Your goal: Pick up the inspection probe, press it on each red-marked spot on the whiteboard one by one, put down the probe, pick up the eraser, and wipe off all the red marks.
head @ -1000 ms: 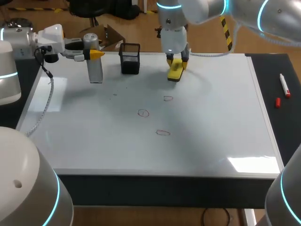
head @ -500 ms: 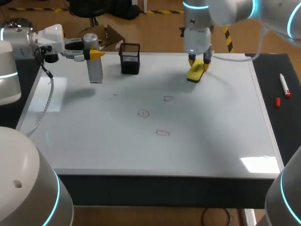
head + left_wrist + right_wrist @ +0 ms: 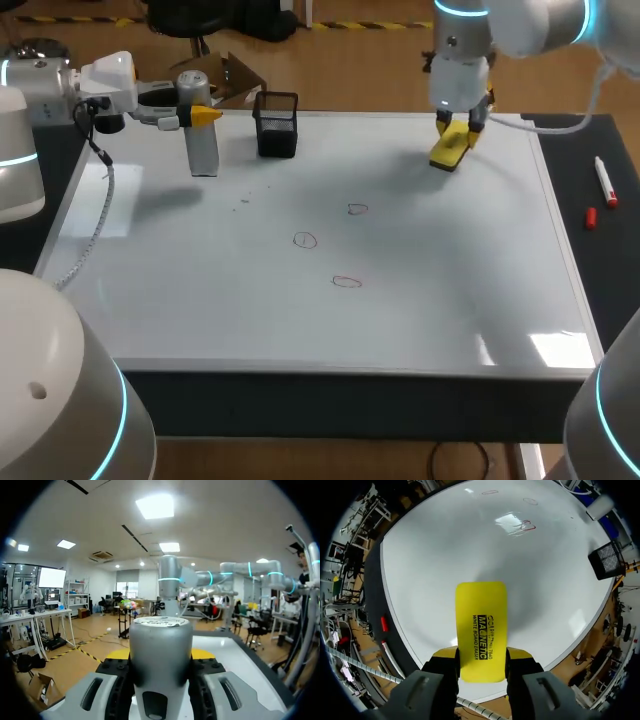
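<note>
Yellow eraser (image 3: pixel 450 150), black lettering. White whiteboard (image 3: pixel 200 300), three thin red ovals (image 3: pixel 346 282). Silver-grey probe (image 3: pixel 201 135). Black mesh holder (image 3: pixel 277 125). White marker (image 3: pixel 605 180), red cap (image 3: pixel 590 217). Yellow tips on left tool (image 3: pixel 199 116) and right tool (image 3: pixel 459 127).

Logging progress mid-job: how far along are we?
Done: the eraser is picked up, gripped by the right gripper near the whiteboard's far right corner. In hand: the left gripper holds the probe, not put down. Left: three red marks unwiped.

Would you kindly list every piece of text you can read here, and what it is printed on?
"MAGNETIC": on the yellow eraser in the right tool.
"WHITE BOARD ERASER": same eraser.
Another line on it: only partly readable, with "No. 7840".
Small print on the label on the probe's top end: too small to read.
</note>
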Controlling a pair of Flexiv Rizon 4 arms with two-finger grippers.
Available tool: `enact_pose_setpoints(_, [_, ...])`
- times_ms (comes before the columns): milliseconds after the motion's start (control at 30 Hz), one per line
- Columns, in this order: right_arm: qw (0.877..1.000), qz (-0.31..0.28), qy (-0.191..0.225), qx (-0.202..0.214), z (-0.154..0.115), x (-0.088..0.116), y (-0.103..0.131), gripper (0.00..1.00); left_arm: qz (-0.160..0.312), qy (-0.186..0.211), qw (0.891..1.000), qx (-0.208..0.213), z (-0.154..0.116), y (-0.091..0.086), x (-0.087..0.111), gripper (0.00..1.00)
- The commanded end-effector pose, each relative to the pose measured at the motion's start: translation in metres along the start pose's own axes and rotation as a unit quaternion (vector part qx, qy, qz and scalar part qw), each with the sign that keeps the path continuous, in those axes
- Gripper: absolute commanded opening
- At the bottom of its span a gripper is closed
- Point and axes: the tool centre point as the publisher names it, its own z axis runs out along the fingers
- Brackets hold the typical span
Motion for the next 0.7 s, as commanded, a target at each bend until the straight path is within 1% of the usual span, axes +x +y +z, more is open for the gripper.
enact_pose_setpoints(33, [1.0, 0.002, -0.01, -0.001, -0.002, 0.013, -0.006, 0.0, 0.0, -0.002, 1.0, -0.001, 0.0, -0.002, 0.001, 0.0])
enact_pose_setpoints(133, [1.0, 0.004, -0.009, -0.001, -0.002, 0.017, -0.01, 0.0, 0.0, -0.002, 1.0, -0.001, 0.0, -0.002, 0.001, 0.0])
enact_pose_setpoints(200, [1.0, 0.006, -0.013, -0.001, -0.007, 0.015, 0.0, 0.0, 0.0, -0.002, 1.0, -0.001, 0.0, -0.002, 0.001, 0.0])
enact_pose_setpoints(267, [1.0, 0.005, -0.013, 0.0, -0.004, 0.021, -0.01, 0.0, 0.0, -0.002, 1.0, -0.001, 0.0, -0.002, 0.001, 0.0])
enact_pose_setpoints(300, [1.0, 0.003, -0.015, 0.001, -0.004, 0.022, -0.011, 0.0, 0.0, -0.002, 1.0, -0.001, 0.0, -0.002, 0.001, 0.0])
enact_pose_setpoints(400, [1.0, 0.004, -0.017, 0.003, -0.006, 0.024, -0.011, 0.0, 0.0, -0.002, 1.0, -0.001, 0.0, -0.002, 0.001, 0.0])
enact_pose_setpoints(700, [1.0, 0.004, -0.017, 0.003, -0.006, 0.024, -0.011, 0.0, 0.0, -0.002, 1.0, -0.001, 0.0, -0.002, 0.001, 0.0])
